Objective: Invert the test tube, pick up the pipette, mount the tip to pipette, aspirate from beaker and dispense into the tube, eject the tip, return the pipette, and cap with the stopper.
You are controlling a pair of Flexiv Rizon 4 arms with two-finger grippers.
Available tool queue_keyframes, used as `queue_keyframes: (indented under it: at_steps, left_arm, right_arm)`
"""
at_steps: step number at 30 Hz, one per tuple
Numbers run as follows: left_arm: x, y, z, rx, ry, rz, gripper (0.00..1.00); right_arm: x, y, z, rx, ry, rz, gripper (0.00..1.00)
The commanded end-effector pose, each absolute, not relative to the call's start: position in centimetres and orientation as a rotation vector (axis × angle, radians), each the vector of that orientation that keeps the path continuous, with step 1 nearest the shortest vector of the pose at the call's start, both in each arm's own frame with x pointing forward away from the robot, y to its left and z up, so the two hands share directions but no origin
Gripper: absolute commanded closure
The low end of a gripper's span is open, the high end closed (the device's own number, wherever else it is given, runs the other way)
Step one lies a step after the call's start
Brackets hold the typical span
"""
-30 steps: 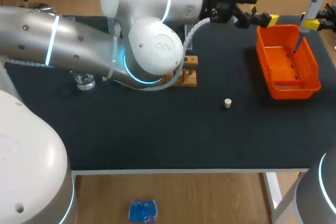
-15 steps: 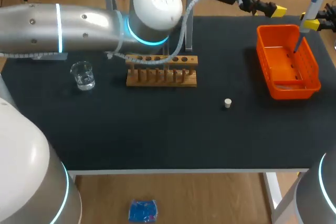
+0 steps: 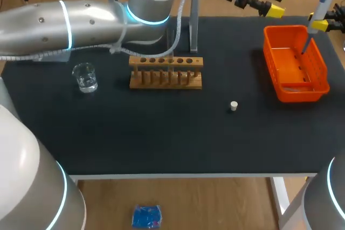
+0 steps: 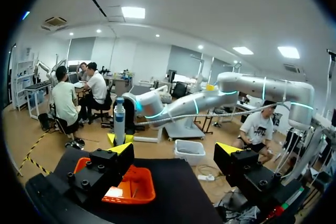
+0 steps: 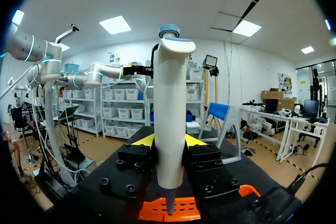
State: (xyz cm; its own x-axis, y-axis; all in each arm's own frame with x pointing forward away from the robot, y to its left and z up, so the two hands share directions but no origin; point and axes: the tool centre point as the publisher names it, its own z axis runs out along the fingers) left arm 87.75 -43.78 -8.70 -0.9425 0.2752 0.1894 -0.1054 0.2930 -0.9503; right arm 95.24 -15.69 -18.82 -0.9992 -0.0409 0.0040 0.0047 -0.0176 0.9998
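Pipette (image 3: 322,7) stands upright above orange basket (image 3: 302,94); beaker (image 3: 85,77) holds clear liquid

Looks like a laboratory: black table (image 3: 161,138) with a wooden test tube rack (image 3: 166,74), a glass beaker (image 3: 85,77) and a pipette (image 3: 322,5)

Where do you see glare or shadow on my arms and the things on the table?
Head view: sheen and a glowing cyan ring on the left arm; the beaker glints; the black table shows hardly any shadows. Right wrist view: the pipette is evenly lit, without glare. Left wrist view: the left claw looks dark apart from its yellow tips.
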Motion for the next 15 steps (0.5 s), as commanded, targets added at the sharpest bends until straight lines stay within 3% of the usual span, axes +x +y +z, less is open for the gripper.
queue_keyframes:
  at_steps: [1,15]
  left_arm:
    - [83.8,-40.8,-9.4,0.136,-2.380,1.892,0.00]
    - [79.3,-36.2,-10.9,0.168,-2.453,1.921,0.00]
  right_arm:
    - [95.3,-15.8,-18.7,0.044,-2.180,-2.214,1.00]
    - [95.3,-15.8,-18.7,0.044,-2.180,-2.214,1.00]
